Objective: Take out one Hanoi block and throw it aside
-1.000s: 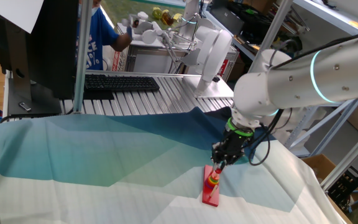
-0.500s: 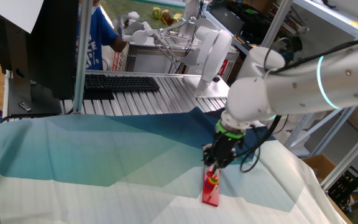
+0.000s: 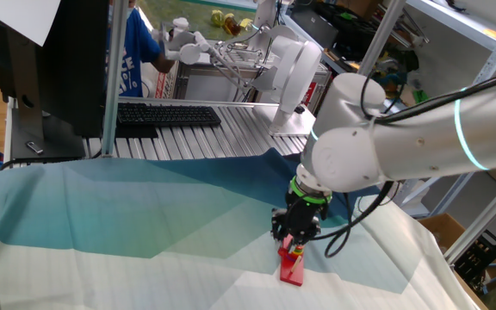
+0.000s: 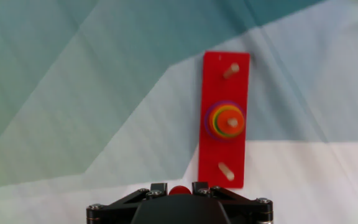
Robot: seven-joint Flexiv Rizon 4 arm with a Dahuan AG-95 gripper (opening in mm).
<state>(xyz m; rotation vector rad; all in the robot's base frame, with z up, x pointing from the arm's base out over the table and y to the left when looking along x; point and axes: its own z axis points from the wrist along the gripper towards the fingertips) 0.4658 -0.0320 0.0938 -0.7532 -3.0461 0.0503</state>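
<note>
A pale teal-and-white patterned cloth (image 3: pixel 145 215) covers the table; the large white Flexiv arm (image 3: pixel 386 146) reaches down from the 3 o'clock side of the fixed view, and its black two-finger gripper (image 3: pixel 294 244) hangs directly above the long flat red rectangular base board (image 4: pixel 224 118). In the hand view the board's long axis runs from 12 to 6 o'clock, leaning slightly toward 1 o'clock, and it carries three pale wooden pegs in a row; the middle peg bears a stack of rings (image 4: pixel 226 120) in purple, green, yellow and orange, and the outer two pegs are bare. A tiny red round piece (image 4: pixel 179 190), judged to be the Hanoi block, shows at the 6 o'clock edge of that view, held between the two fingertips of the gripper, just left of the board's near end. Being a ring, it has no long axis; its facing cannot be told. The jaws appear closed on this piece, with the fingertips themselves in frame on either side. The extraction step therefore seems done, and the carry-away is in hand: the next move calls for swinging clear of the board, then opening the jaws over bare cloth.
</note>
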